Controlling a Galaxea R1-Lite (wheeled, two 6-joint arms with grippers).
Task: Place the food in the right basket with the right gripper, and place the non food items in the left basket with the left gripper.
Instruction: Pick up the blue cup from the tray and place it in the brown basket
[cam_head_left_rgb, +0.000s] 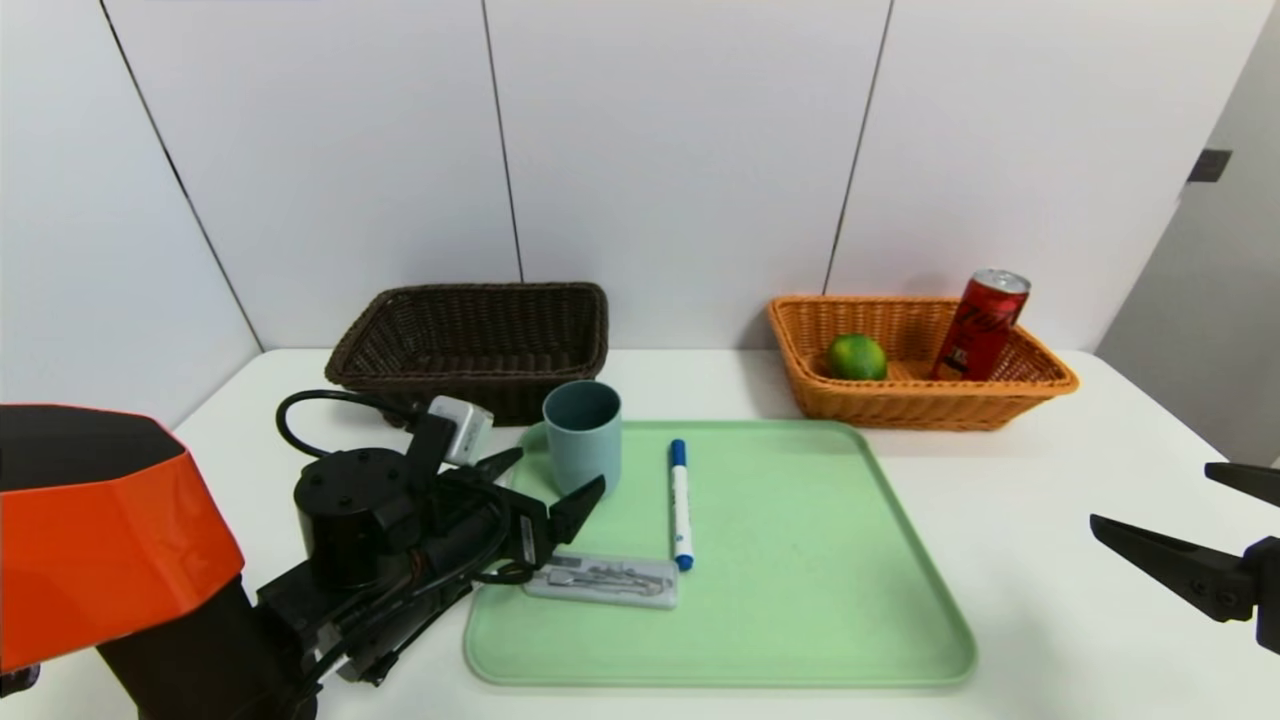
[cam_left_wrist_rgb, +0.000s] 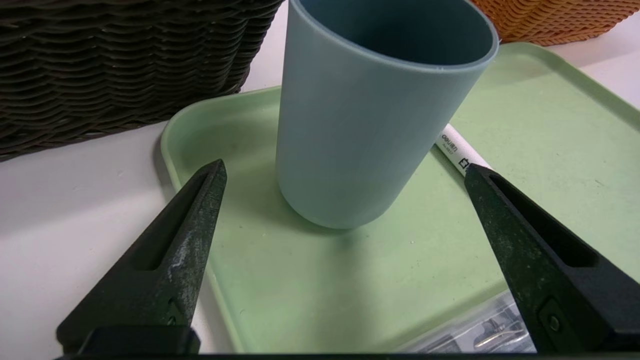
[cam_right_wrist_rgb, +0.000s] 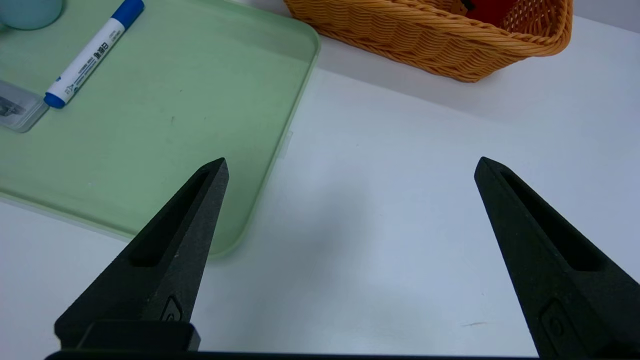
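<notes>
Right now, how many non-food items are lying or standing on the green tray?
3: the cup near the tray's far left corner, the marker right of it, and the flat case nearer the front. The left pincer could hide something small.

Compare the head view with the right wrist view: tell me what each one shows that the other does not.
Only the head view: the dark brown basket, the lime in the orange basket, and the left hand, open before the cup.

Only the right wrist view: the marker's printed lettering up close, and a faint streak on the bare table.

Both: the orange basket with the red can in it, the green tray, marker, cup, flat case, and the open right hand.
</notes>
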